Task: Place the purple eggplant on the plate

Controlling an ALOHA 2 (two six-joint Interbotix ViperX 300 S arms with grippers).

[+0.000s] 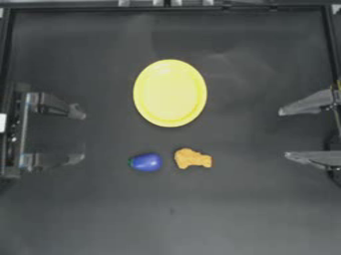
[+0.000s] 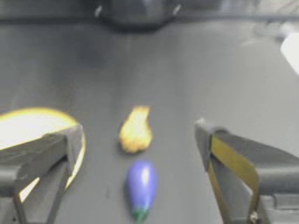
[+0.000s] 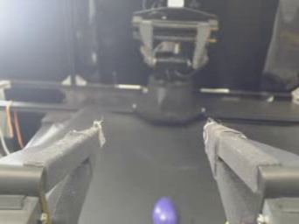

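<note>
The purple eggplant lies on the dark table, below and a little left of the yellow plate, with its green stem end pointing left. My left gripper stands open at the left edge, well left of the eggplant and apart from it. Through the left wrist view the eggplant lies between the open jaws, with the plate off to one side. My right gripper is open at the right edge, drawn back. The right wrist view catches the eggplant low down.
A lumpy orange-yellow piece lies just right of the eggplant, seen beyond it in the left wrist view. The left arm's base shows far across the table in the right wrist view.
</note>
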